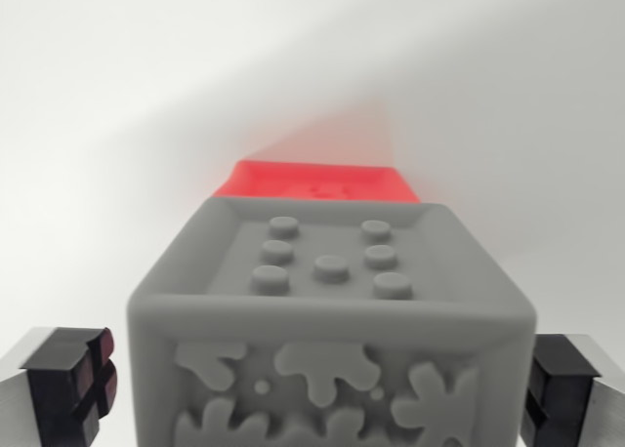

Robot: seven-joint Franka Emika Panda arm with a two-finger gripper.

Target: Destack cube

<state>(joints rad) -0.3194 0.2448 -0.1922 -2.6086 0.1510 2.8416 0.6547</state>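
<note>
A grey cube (pixel 332 271) with raised studs on its upper face and splat-shaped relief on its near side fills the middle of the wrist view. Just beyond it a red cube (pixel 317 183) shows as a thin band, mostly hidden by the grey one; I cannot tell how the two rest on each other. My gripper (pixel 317 393) straddles the grey cube. The left finger (pixel 68 384) stands a little clear of the cube's side. The right finger (pixel 562 388) is right at the other side, and contact is unclear. The jaws stand open around the cube.
A plain white surface (pixel 117 96) surrounds the cubes, with a soft shadow across the upper right and a red glow beyond the red cube. No other objects are in view.
</note>
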